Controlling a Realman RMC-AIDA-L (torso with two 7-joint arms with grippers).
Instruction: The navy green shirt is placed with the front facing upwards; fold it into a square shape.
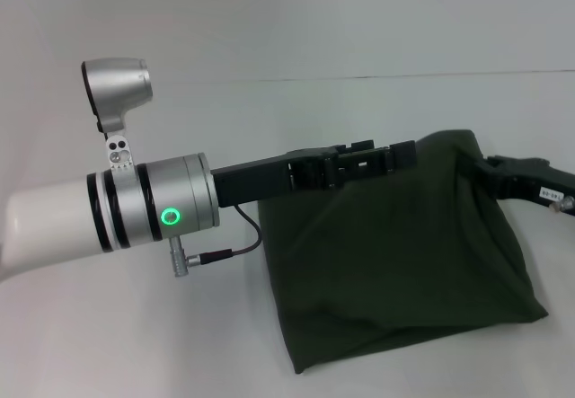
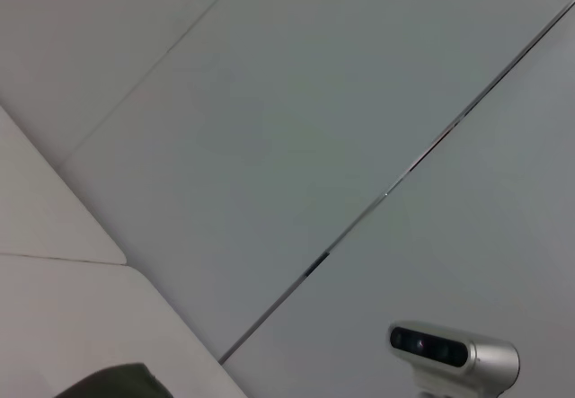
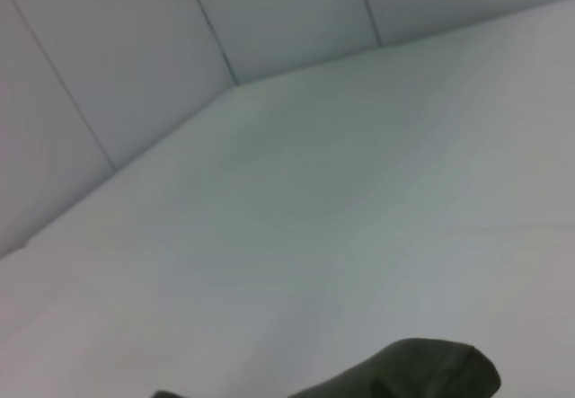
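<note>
- head view: the navy green shirt (image 1: 395,254) hangs as a doubled sheet, its top edge lifted off the white worktop (image 1: 180,344) and its lower fold resting on it. the left gripper (image 1: 406,154) is open over the top edge near the middle, and the right gripper (image 1: 481,160) pinches the far corner; only the right jaws look closed on cloth. the fabric is soft matte cotton, sagging in long creases from the one hold. the risk, as i judge it: only one side is held, so the layers could slide or a corner slip free, leaving a skewed fold and not a square.
- left wrist view: mostly pale wall panels and seams, with a sliver of the dark shirt (image 2: 112,382) at the edge. the jaws are not visible here.
- right wrist view: smooth white worktop (image 3: 359,191) meeting the walls, and a rounded bunch of shirt (image 3: 422,371) close to the lens, suggesting a thick, lumpy hold that may release unevenly.
</note>
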